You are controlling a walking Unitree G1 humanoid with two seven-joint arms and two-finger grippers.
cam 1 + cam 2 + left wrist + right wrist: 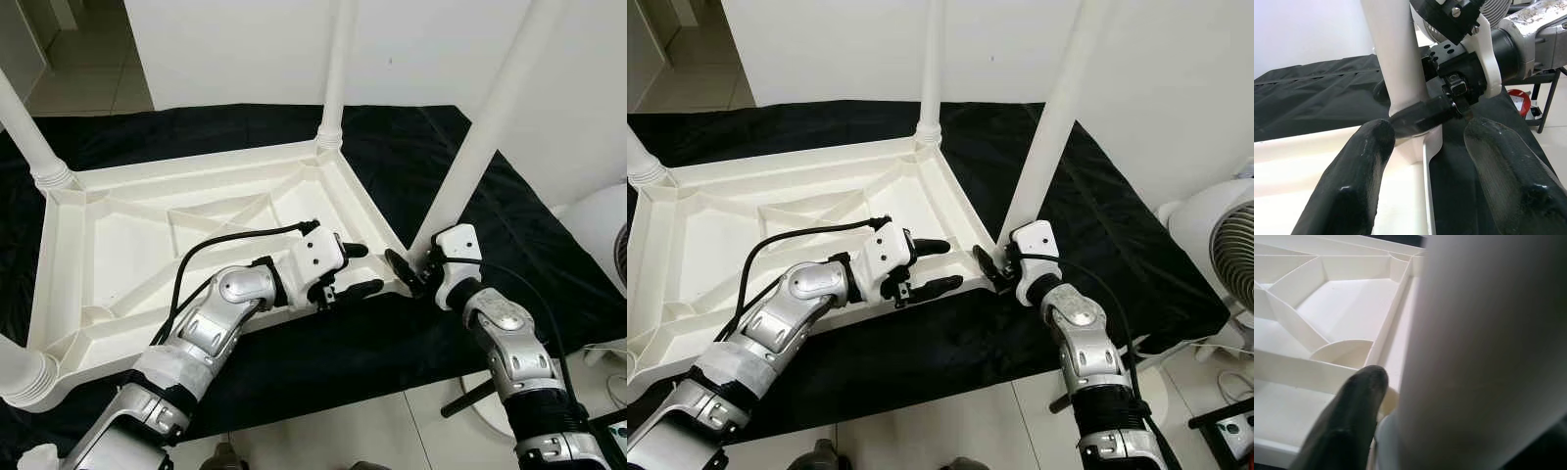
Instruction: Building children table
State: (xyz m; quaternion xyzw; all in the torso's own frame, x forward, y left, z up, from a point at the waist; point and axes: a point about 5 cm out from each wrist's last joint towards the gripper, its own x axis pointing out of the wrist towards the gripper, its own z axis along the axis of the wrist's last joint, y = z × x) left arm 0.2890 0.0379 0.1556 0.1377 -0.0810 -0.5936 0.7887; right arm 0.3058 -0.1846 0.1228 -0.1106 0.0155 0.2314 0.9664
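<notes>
**Grippers meet at the near corner of the upturned table**

Left gripper [355, 268] hovers over the near rim of the white table top [147, 220], which lies upside down on a black cloth [509, 225] with its ribbed underside facing up. Its two black fingers [1359, 166] are spread wide with nothing between them, and they point toward the near-right corner, stopping just short of it. In the left wrist view the corner leg and the other gripper sit straight ahead, beyond the fingertips.

Further right, the corner leg [490, 122] stands in its socket at that near-right corner. It is a long white tube whose axis runs upward and leans a little to the right as it rises out of the top of the head views. Three more legs stand at the other corners: the far-left leg [34, 147], the far-right leg [336, 73] and the near-left leg [22, 370], all pointing up.

Right gripper [411, 272] is open around the base of the corner leg, just above the socket. One black finger [1347, 421] stands clear of the tube on the side facing the table top, while the tube itself looms close in the right wrist view. A white fan [1225, 245] stands on the floor at the far right, off the cloth.
</notes>
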